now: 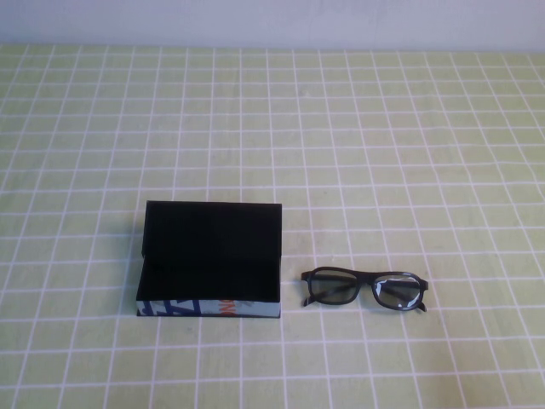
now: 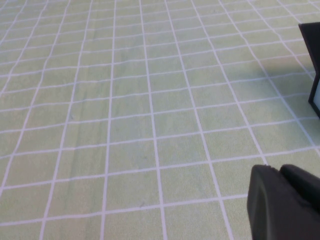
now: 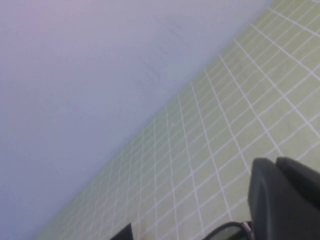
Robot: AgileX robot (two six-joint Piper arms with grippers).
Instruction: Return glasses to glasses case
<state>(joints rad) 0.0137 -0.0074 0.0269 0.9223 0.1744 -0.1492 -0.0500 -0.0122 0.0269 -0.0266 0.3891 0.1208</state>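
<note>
- Green-and-white checked cloth covers my desk (image 1: 383,128), with a pale wall (image 1: 272,21) behind its far edge.
- Left claw (image 2: 285,202): I only get a dark corner of it in the left wrist view, low over bare cloth; I cannot tell how its fingers stand. An edge of the glasses case (image 2: 312,60) shows at that picture's margin.
- Left of centre in the high view, the glasses case (image 1: 210,258) lies open, black lid standing up, printed white side toward me.
- Just beside it, to the right and apart, the glasses (image 1: 364,289) rest on the cloth.
- Right claw (image 3: 285,200): a dark corner only, near the glasses (image 3: 227,232); its fingers I cannot tell.
</note>
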